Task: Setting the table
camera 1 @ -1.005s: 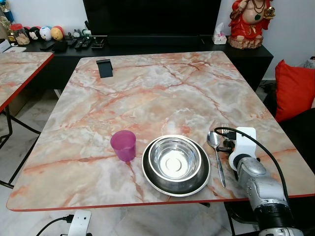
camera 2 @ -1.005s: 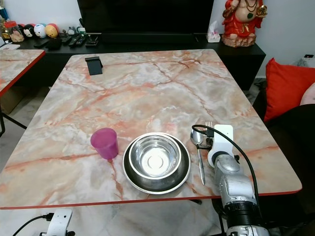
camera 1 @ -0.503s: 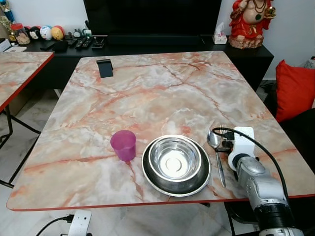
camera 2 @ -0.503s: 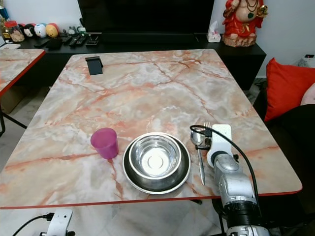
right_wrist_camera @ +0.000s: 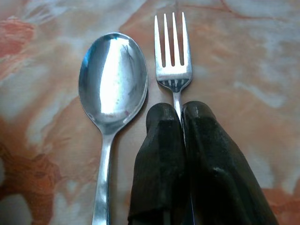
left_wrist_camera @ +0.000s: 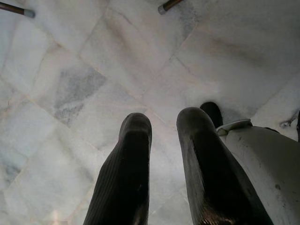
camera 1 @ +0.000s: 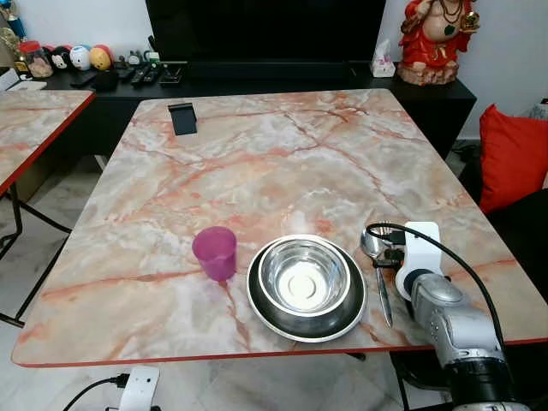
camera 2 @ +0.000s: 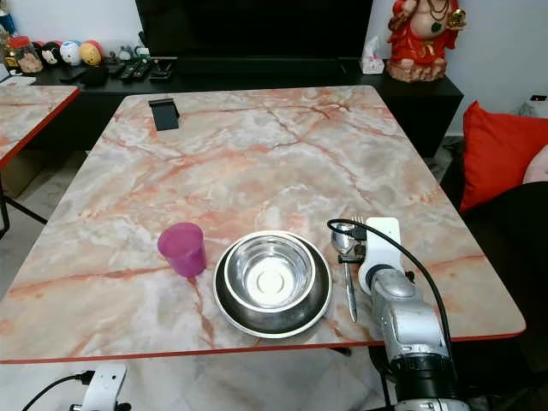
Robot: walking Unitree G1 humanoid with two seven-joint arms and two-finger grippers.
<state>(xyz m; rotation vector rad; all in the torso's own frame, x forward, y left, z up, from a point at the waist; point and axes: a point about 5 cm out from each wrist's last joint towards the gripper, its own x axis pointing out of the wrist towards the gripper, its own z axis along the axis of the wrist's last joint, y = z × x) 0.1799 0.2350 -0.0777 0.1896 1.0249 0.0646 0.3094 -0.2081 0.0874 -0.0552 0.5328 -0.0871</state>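
- Black ribbed fingers (left_wrist_camera: 126, 173) of the left hand (left_wrist_camera: 161, 124) hang idle over the pale tiled floor (left_wrist_camera: 70, 84), a narrow gap between them and nothing held.
- Silver right arm reaches over the near bench (camera 1: 282, 163) edge; the right hand (right_wrist_camera: 180, 112) lies low along the surface, its fingers pinched on the neck of the fork (right_wrist_camera: 172, 51).
- Fork tines point away from the robot, just beside the spoon (right_wrist_camera: 112, 75) and parallel to it, judged to be a neat cutlery pair.
- Spoon lies close to the right of the steel bowl (camera 1: 304, 276), which nests in the dark plate (camera 1: 257, 304); the purple cup (camera 1: 215, 253) stands near on the left, so one place setting looks close to done.
- Farther off, a small black stand (camera 1: 181, 118) sits near the bench's far edge.
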